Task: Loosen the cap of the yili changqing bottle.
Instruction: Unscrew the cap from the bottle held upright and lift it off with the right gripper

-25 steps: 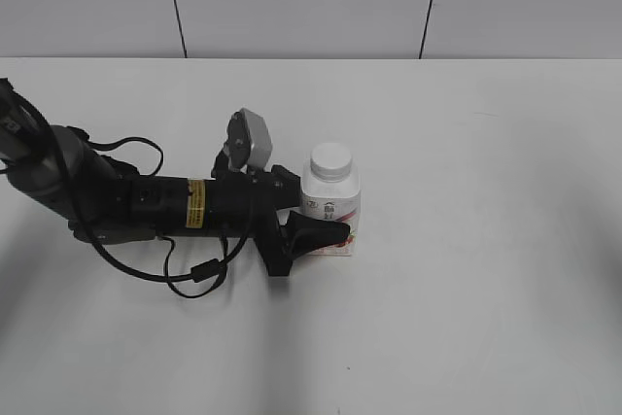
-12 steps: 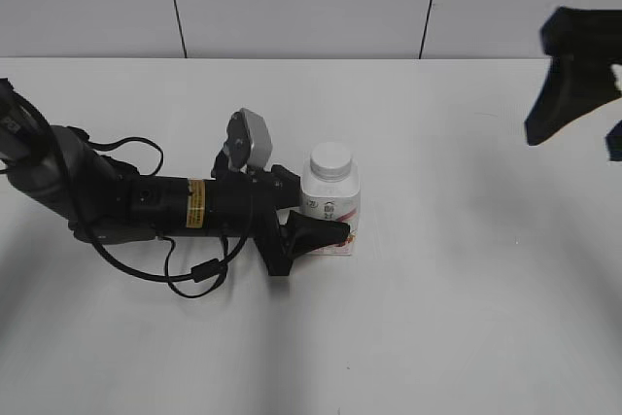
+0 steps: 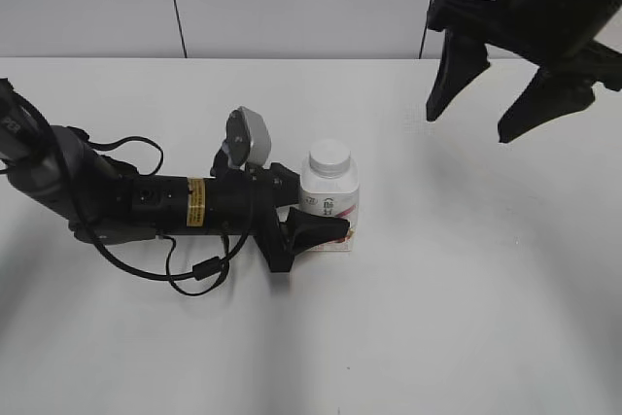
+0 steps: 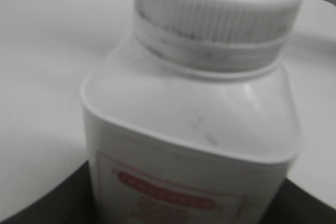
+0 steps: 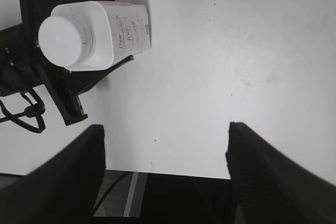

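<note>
Exterior view showed left fingers (image 3: 316, 230) clamping the yili changqing bottle (image 3: 330, 203); open right fingers (image 3: 491, 99) should descend centered over the cap (image 3: 330, 156).

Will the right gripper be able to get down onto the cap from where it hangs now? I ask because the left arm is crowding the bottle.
Probably yes. The left gripper clamps only the bottle body, low down, so the cap stands bare above it. The right gripper hangs open, up and to the right, nothing between.

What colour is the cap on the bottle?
White, with a ribbed side: the cap on the bottle shows best in the left wrist view.
</note>
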Robot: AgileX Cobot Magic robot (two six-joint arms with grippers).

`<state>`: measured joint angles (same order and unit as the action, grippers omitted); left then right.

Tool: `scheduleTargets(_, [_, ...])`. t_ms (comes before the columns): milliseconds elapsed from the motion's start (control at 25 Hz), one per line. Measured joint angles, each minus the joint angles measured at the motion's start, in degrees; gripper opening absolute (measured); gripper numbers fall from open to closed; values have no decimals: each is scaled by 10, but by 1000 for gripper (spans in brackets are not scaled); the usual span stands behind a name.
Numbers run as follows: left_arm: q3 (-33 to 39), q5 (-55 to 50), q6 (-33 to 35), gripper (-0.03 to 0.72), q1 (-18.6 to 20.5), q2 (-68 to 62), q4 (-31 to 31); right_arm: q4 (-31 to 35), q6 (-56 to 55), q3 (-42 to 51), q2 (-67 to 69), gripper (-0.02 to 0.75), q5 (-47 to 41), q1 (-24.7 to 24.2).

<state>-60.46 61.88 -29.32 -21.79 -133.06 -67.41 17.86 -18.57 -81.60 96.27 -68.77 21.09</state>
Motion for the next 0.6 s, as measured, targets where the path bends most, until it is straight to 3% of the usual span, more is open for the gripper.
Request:
scheduleTargets(280, [0,-2,4,433,0,0,0,0,-44,-86,110,566,1,56])
scheduleTargets(600, [0,-3,5,433,0,0,5,-2,-62,-170,188,566,-3,78])
